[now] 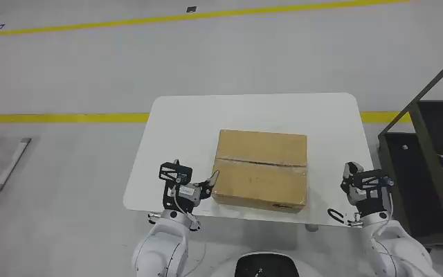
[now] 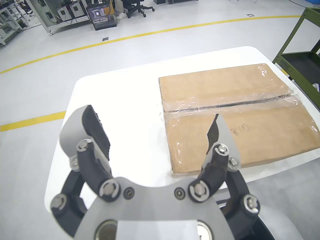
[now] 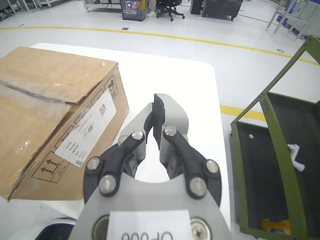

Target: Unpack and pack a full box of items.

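Observation:
A closed brown cardboard box (image 1: 261, 168) with clear tape along its top seam lies on the white table (image 1: 187, 124), near the front edge. The box (image 2: 232, 111) has handwriting on its near flap; its end face (image 3: 82, 136) carries a white label. My left gripper (image 1: 192, 181) hovers at the box's near left corner, open and empty, one finger over the box top (image 2: 152, 121). My right gripper (image 1: 353, 181) is over the tabletop near its right edge, toward the front, clear of the box, shut with nothing between its fingers (image 3: 154, 116).
A green metal cart (image 1: 415, 145) stands right of the table; its tray (image 3: 265, 166) holds a white part and a yellow object. Yellow floor lines run behind the table. Bare tabletop lies behind and left of the box.

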